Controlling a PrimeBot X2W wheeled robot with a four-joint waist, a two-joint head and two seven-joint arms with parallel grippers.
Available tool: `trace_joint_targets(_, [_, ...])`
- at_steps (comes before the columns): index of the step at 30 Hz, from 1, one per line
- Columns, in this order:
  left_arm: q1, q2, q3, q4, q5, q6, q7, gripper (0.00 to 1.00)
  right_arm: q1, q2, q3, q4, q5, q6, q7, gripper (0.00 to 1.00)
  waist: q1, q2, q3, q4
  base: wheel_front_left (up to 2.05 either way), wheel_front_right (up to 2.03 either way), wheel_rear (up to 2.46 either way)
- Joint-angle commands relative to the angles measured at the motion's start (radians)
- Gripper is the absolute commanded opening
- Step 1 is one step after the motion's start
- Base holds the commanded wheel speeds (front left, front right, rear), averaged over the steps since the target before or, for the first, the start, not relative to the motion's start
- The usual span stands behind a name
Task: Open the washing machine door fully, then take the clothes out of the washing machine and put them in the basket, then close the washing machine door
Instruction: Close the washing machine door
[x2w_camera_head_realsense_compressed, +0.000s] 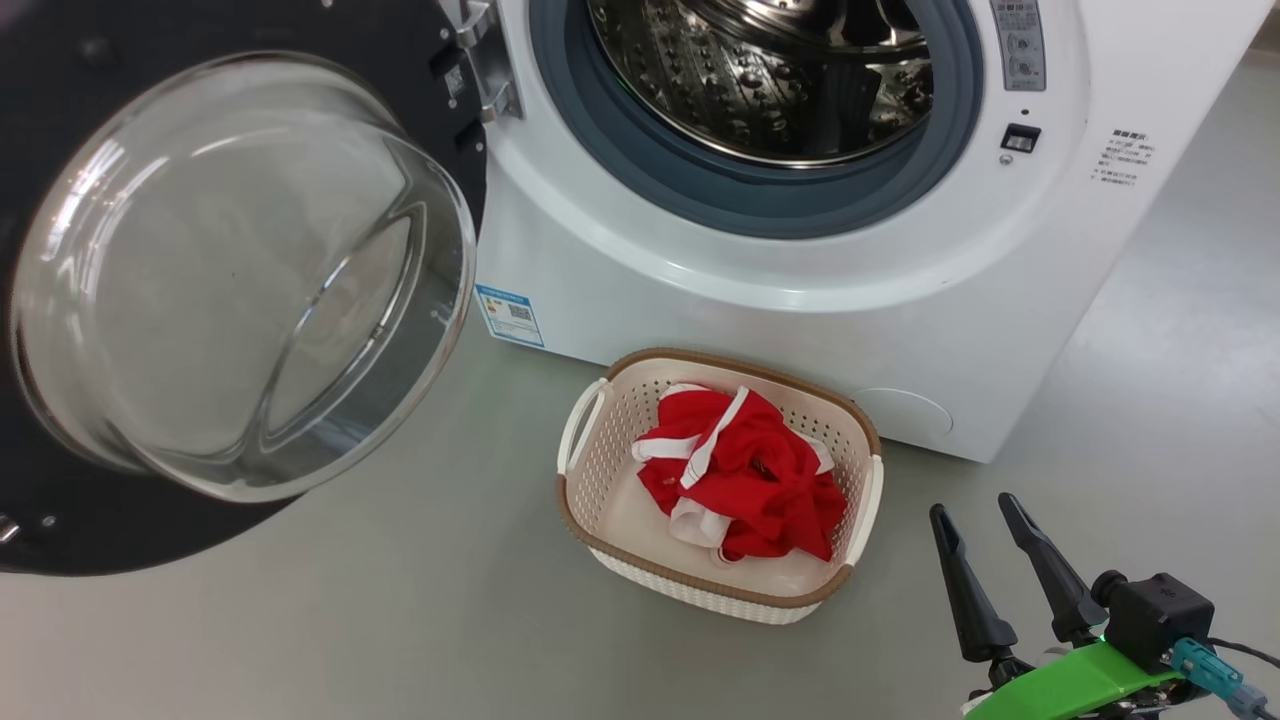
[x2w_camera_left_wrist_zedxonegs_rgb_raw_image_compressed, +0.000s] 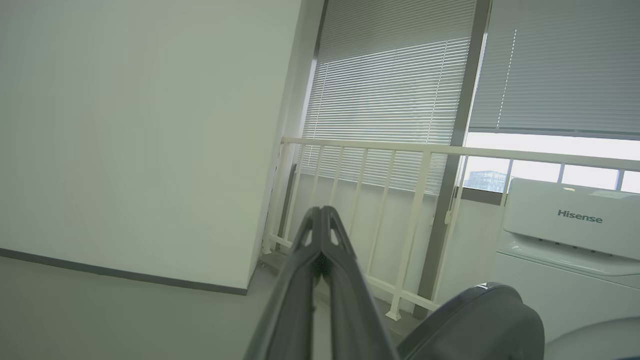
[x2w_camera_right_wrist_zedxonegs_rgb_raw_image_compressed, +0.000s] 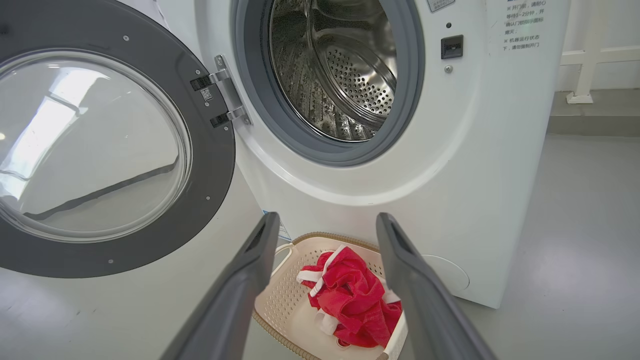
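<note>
The washing machine (x2w_camera_head_realsense_compressed: 800, 300) (x2w_camera_right_wrist_zedxonegs_rgb_raw_image_compressed: 400, 165) stands open, and its steel drum (x2w_camera_head_realsense_compressed: 770, 80) (x2w_camera_right_wrist_zedxonegs_rgb_raw_image_compressed: 340, 75) shows no fabric. Its door (x2w_camera_head_realsense_compressed: 230, 270) (x2w_camera_right_wrist_zedxonegs_rgb_raw_image_compressed: 100, 145) hangs swung wide to the left, glass bowl facing out. On the floor in front, the cream basket (x2w_camera_head_realsense_compressed: 600, 480) (x2w_camera_right_wrist_zedxonegs_rgb_raw_image_compressed: 280, 300) holds the red clothes (x2w_camera_head_realsense_compressed: 745, 475) (x2w_camera_right_wrist_zedxonegs_rgb_raw_image_compressed: 355, 300) with white trim. My right gripper (x2w_camera_head_realsense_compressed: 980, 520) (x2w_camera_right_wrist_zedxonegs_rgb_raw_image_compressed: 325, 222) is open and empty, low at the right, nearer me than the basket. My left gripper (x2w_camera_left_wrist_zedxonegs_rgb_raw_image_compressed: 320, 212) is shut on nothing, its fingers pressed together and aimed at a wall and railing, beside the door's dark rim (x2w_camera_left_wrist_zedxonegs_rgb_raw_image_compressed: 475, 320).
Grey floor (x2w_camera_head_realsense_compressed: 300, 620) spreads around the basket and to the machine's right. In the left wrist view a white railing (x2w_camera_left_wrist_zedxonegs_rgb_raw_image_compressed: 400, 150), window blinds and the white washing machine stand by the wall.
</note>
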Motion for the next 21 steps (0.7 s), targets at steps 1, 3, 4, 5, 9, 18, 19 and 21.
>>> trace_joint_targets(1, [-0.048,0.087,0.003,0.031,-0.046,-0.005,0.028,0.00,-0.039,-0.008,0.018,-0.026,-0.009,0.007,-0.006,1.00,0.0000,0.0000,0.014,-0.010,0.00,0.00,0.00])
trace_joint_targets(3, [-0.076,0.121,-0.012,0.104,-0.099,-0.005,0.053,0.00,-0.044,-0.007,0.021,-0.025,-0.010,0.007,-0.006,1.00,0.0000,0.0000,0.022,-0.017,0.00,0.00,0.00])
trace_joint_targets(4, [-0.091,0.131,-0.014,0.141,-0.134,-0.005,0.074,0.00,-0.047,-0.007,0.022,-0.025,-0.010,0.007,-0.006,1.00,0.0000,0.0000,0.026,-0.020,0.00,0.00,0.00])
trace_joint_targets(5, [-0.105,0.143,-0.020,0.172,-0.164,-0.005,0.096,0.00,-0.049,-0.007,0.022,-0.025,-0.010,0.007,-0.006,1.00,0.0000,0.0000,0.029,-0.023,0.00,0.00,0.00])
trace_joint_targets(9, [-0.153,0.179,-0.040,0.298,-0.274,-0.005,0.246,0.00,-0.055,-0.006,0.022,-0.025,-0.009,0.007,-0.006,1.00,0.0000,0.0000,0.039,-0.032,0.00,0.00,0.00])
trace_joint_targets(18, [-0.199,0.209,-0.074,0.458,-0.380,-0.005,0.518,0.00,-0.056,-0.003,0.017,-0.024,-0.009,0.007,-0.006,1.00,0.0000,0.0000,0.040,-0.035,0.00,0.00,0.00])
trace_joint_targets(19, [-0.198,0.209,-0.082,0.473,-0.387,-0.005,0.556,0.00,-0.056,-0.001,0.017,-0.022,-0.009,0.007,-0.006,1.00,0.0000,0.0000,0.037,-0.034,0.00,0.00,0.00])
trace_joint_targets(21, [-0.194,0.208,-0.100,0.485,-0.398,-0.005,0.618,0.00,-0.053,0.001,0.017,-0.020,-0.009,0.007,-0.006,1.00,0.0000,0.0000,0.028,-0.032,0.00,0.00,0.00])
